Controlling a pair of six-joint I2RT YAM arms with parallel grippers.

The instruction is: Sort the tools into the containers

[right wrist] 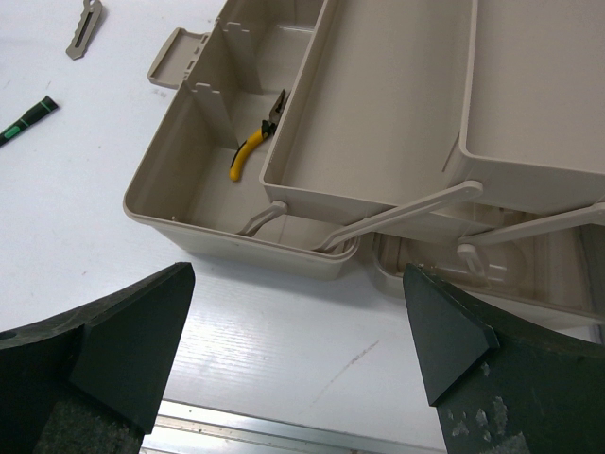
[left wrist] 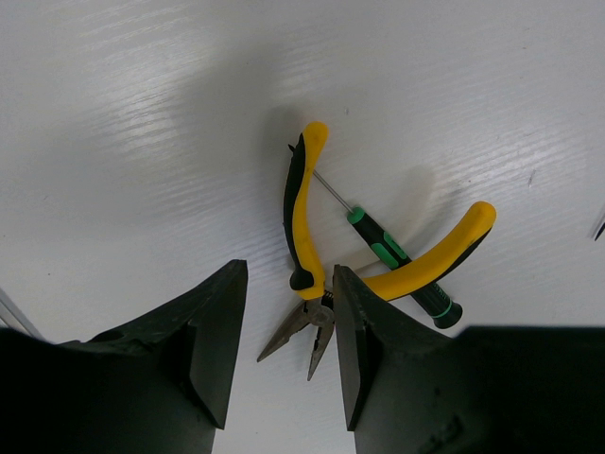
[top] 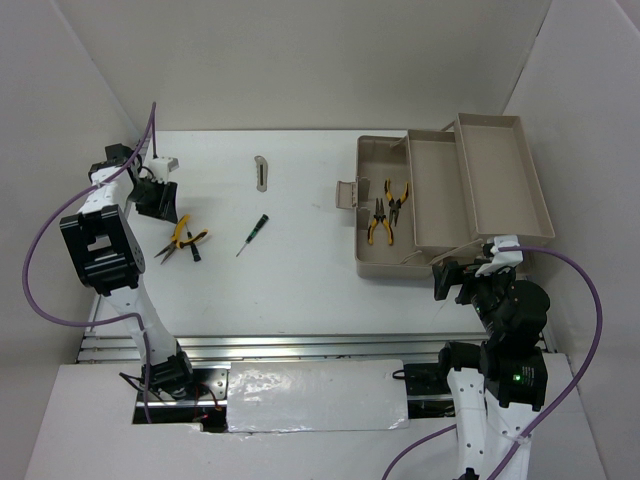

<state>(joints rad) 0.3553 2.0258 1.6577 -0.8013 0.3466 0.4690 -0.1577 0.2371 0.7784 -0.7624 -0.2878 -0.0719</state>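
Tools are split between the table and the toolbox.

Top view: the beige toolbox sits on the right, with 2 trays folded out to its right. 2 yellow-handled pliers lie side by side in the deep tub. A third pliers lies on the table at the left, with a screwdriver touching it. A second screwdriver lies alone near the middle. A grey metal piece lies beyond it, toward the back. The left gripper hangs just beyond the third pliers. The right gripper sits by the toolbox's near right corner.

Left wrist view: the 2 black fingers stand apart, clamped on nothing. The third pliers' pointed nose shows in the gap between them. Its pivot is just beside the finger on the right of the view. The green-marked screwdriver crosses 1 yellow handle, and its tip reaches the other.

Right wrist view: the fingers stand wide apart with nothing between them. Beyond them are the toolbox's near wall and the tray arms. 1 pliers shows in the tub. The metal piece and a screwdriver end lie at the upper left.
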